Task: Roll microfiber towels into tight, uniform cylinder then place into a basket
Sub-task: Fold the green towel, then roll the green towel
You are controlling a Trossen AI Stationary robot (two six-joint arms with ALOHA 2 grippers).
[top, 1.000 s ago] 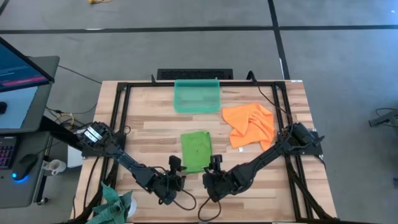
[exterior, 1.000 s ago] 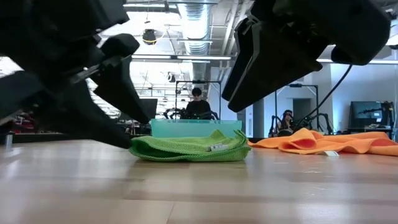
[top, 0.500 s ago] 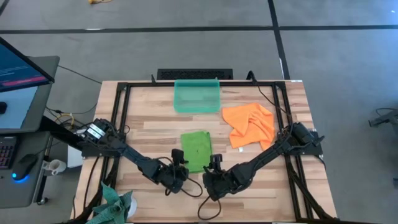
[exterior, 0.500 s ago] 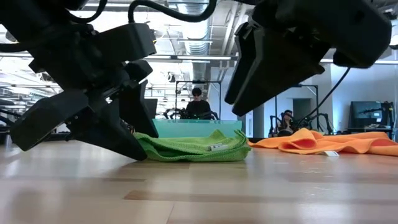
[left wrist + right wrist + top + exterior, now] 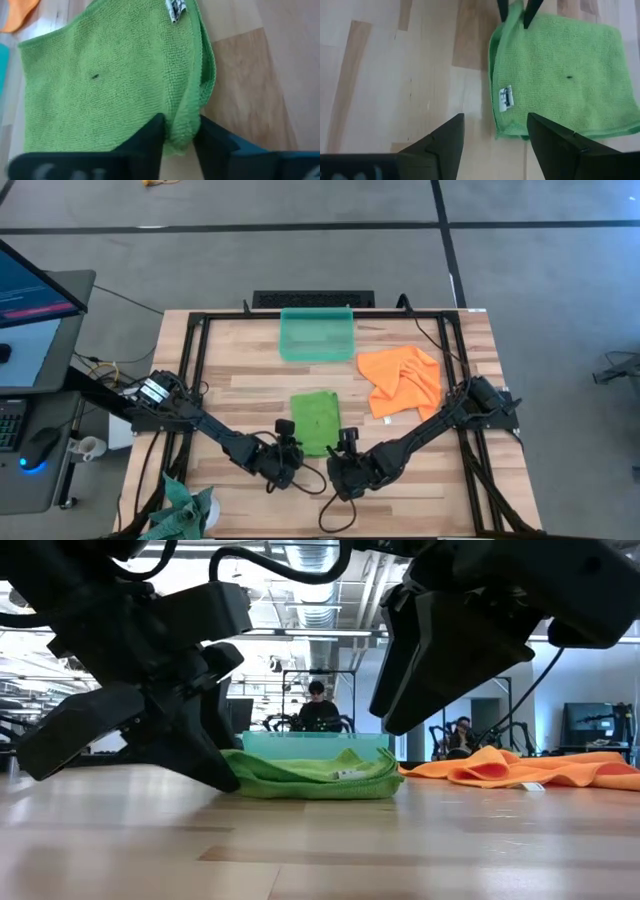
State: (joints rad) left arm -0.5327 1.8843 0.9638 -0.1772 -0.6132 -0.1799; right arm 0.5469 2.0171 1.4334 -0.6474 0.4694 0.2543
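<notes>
Dark fingers of the left tool now pinch the near corner of the green towel; a second ago they stood wide apart and by the cloth, out toward 7 o'clock of it. In the left wrist view a fold of green pile bulges between the two fingers, which press on it from both sides. From table height the left tool meets the towel's near edge, which a fingertip already reached before.

Unchanged, the right tool hangs at the towel's 5 o'clock, just above the worktop, its fingers spread wide and holding nothing. Its wrist view shows the towel ahead, the white tag near the edge that faces it, and the left tool's tips on the far corner.

Flat and folded to a rough square, the green towel has not shifted and lies mid-worktop. At its 12 o'clock, a little apart, sits the basket. The orange towel lies crumpled at 2 o'clock, as before. A person sits in the room beyond.
</notes>
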